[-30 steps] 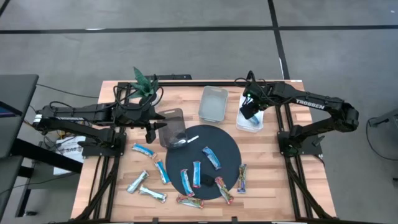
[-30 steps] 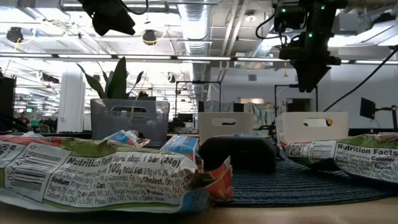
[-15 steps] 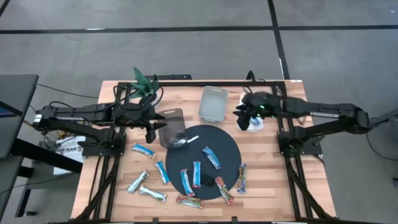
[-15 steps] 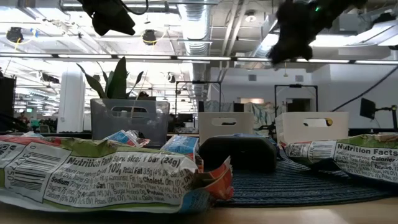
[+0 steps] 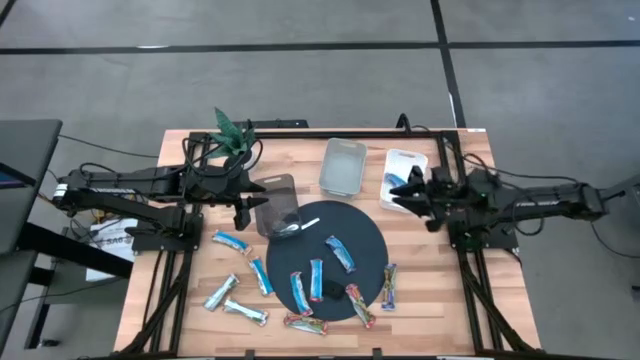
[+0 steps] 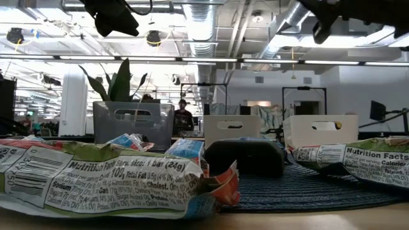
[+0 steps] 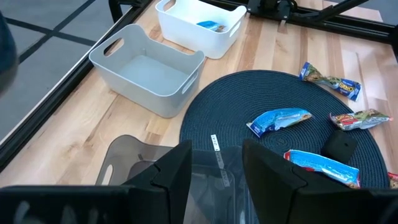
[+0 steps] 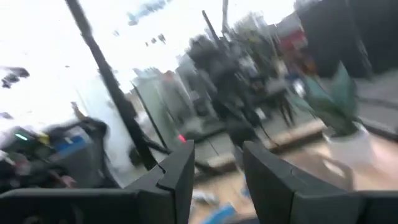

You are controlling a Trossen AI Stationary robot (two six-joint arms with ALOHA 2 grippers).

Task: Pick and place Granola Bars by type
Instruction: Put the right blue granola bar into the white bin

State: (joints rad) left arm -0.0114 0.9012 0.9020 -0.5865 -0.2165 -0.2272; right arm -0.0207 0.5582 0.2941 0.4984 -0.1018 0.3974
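1. Bench (image 5: 430, 320) carried a dark round mat (image 5: 365, 235), with three bins along its far side.
2. Bins: the white bin (image 5: 405, 160) held one blue bar, the grey bin (image 5: 342, 165) looked empty, and the smoky bin (image 5: 270, 195) sat by the left arm.
3. Right pincer (image 8: 217, 155) hung beside the white bin, fingers apart with nothing between them. I judged one delivery finished.
4. Left pincer (image 7: 216, 152) waited above the smoky bin, likewise parted and empty.
5. Granola Bars (image 5: 340, 253) lay loose, some on the mat, some on bare wood toward the near edge.
6. Next, I reckoned, the right arm had to swing to the mat, pick a matching blue bar, line its fingers across the wrapper and come down without nudging the neighbours.
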